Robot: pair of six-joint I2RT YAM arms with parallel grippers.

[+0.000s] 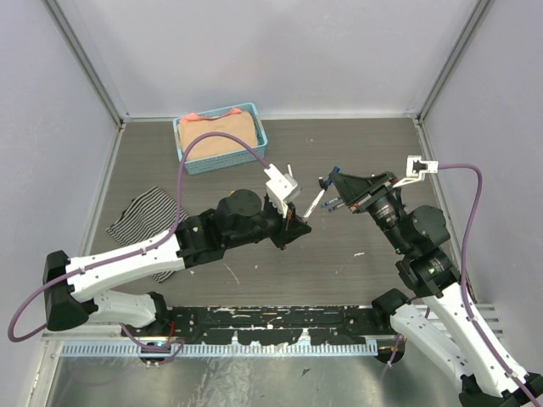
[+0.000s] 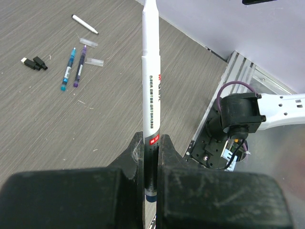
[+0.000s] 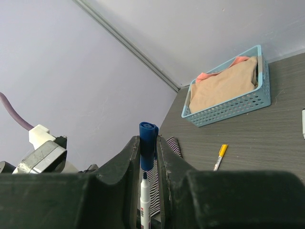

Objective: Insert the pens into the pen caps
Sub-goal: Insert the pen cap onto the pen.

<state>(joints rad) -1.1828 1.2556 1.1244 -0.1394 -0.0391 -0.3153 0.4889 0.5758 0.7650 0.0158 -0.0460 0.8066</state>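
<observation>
Pen clamped in closed left gripper, shaft projected straight ahead. Blue cap pinched in closed right gripper; pen tip seen just below cap, between its fingers. Teal pen left on worktop, well beyond left gripper.

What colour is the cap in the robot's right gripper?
The cap is blue; right wrist view.

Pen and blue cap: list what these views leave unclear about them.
- Left wrist view: the pen, held in the left end effector, runs off the top edge, tip unseen.
- Right wrist view: the blue cap has its mouth down inside the right end effector; whether the tip has entered is unclear.
- Top view: both too small to judge contact.
</observation>
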